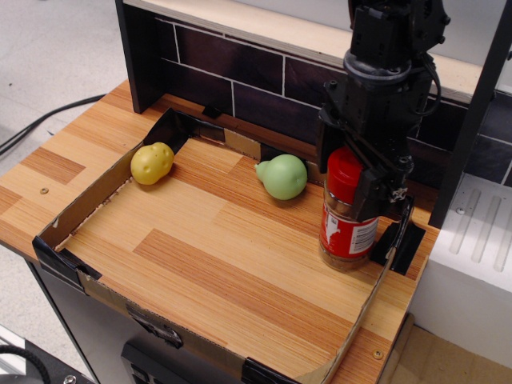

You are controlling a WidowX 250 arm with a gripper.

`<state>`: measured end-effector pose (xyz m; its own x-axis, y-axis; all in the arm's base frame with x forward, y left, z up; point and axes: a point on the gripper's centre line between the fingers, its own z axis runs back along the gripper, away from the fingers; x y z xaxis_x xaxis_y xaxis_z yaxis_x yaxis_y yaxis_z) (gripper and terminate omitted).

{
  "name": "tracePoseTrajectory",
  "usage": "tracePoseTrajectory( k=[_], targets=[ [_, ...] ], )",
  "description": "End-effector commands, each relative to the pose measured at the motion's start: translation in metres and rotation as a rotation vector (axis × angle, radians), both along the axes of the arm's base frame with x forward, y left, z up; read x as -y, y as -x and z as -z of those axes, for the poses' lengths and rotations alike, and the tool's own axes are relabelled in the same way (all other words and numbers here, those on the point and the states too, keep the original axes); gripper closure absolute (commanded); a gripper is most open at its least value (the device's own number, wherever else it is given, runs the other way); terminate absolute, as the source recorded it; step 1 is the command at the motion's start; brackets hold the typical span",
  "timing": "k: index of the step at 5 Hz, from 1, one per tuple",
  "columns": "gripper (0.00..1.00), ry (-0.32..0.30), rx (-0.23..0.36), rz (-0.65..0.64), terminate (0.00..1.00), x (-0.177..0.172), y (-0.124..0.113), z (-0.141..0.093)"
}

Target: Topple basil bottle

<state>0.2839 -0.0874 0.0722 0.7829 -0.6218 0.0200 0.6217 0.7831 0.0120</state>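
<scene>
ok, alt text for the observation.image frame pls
A black robot claw hangs around the red cap of an upright spice bottle at the right edge of a shallow cardboard-walled wooden tray. A green toy pear and yellow toy potato sit further left.

Robot lab bench, cardboard-walled wooden tray point(76, 210), toy fruit, mock brick backsplash point(240, 76)
</scene>
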Motion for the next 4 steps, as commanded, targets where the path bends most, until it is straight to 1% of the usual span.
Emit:
tracePoseTrajectory(
  k=[1,2,3,4],
  targets=[
    [1.0,0.165,0.11,0.044,0.0,-0.005,0.011,-0.024],
    [1.0,0.233,0.14,0.1,0.0,-0.014,0.021,-0.024],
    [1.0,0.285,0.245,0.128,0.0,-0.019,0.031,-0.023],
    [1.0,0.311,0.312,0.138,0.0,-0.021,0.038,-0.02]
  ],
)
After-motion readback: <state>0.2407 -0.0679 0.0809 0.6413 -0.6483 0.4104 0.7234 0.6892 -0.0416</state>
